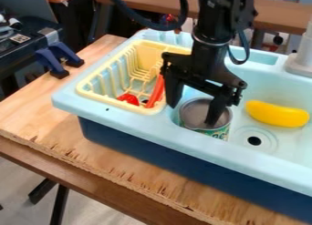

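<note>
From here, the black gripper [192, 115] straddles the rim of the tin can [197, 114], its fingers apart, seemingly because one dips inside.

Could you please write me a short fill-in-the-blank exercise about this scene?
The fingers of the gripper stand ____ rather than together.
In the picture, the yellow toy lies to the ____ of the can.
The dish rack, at the left end of the sink unit, is coloured ____.
The drain hole looks ____ in colour.

Missing words: apart; right; yellow; black
</note>
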You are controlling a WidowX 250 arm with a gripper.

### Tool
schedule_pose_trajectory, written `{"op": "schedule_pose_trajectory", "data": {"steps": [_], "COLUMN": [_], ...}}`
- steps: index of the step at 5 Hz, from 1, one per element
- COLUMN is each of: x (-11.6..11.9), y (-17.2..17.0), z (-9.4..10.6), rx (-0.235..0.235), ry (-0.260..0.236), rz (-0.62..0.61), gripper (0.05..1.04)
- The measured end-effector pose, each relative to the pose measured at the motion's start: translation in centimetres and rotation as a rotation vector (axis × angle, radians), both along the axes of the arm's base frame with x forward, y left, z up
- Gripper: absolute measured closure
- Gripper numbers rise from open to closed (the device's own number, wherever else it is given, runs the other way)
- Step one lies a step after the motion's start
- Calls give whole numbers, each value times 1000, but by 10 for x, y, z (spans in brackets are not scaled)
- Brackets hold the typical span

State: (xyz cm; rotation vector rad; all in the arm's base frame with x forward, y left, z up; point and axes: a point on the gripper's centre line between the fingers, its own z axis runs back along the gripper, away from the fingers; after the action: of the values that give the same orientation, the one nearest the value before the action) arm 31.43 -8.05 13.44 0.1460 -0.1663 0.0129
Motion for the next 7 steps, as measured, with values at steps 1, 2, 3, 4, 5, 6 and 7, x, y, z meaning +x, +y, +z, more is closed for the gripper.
{"op": "schedule_pose_trajectory", "data": {"steps": [1,2,3,4,5,6,7], "x": [-1,-2,-3,-5,-5,-2,2], "y": [-1,-5,-12,-26,-38,-48,-73], "z": [-4,-6,-11,-18,-21,-23,-26], "rx": [-3,-22,-79,-162,-213,-244,-276], "ry": [-2,-6,-24,-17,-14,-7,0], "rz": [3,5,27,43,52,54,19], "gripper": [82,82,82,83,83,83,83]}}
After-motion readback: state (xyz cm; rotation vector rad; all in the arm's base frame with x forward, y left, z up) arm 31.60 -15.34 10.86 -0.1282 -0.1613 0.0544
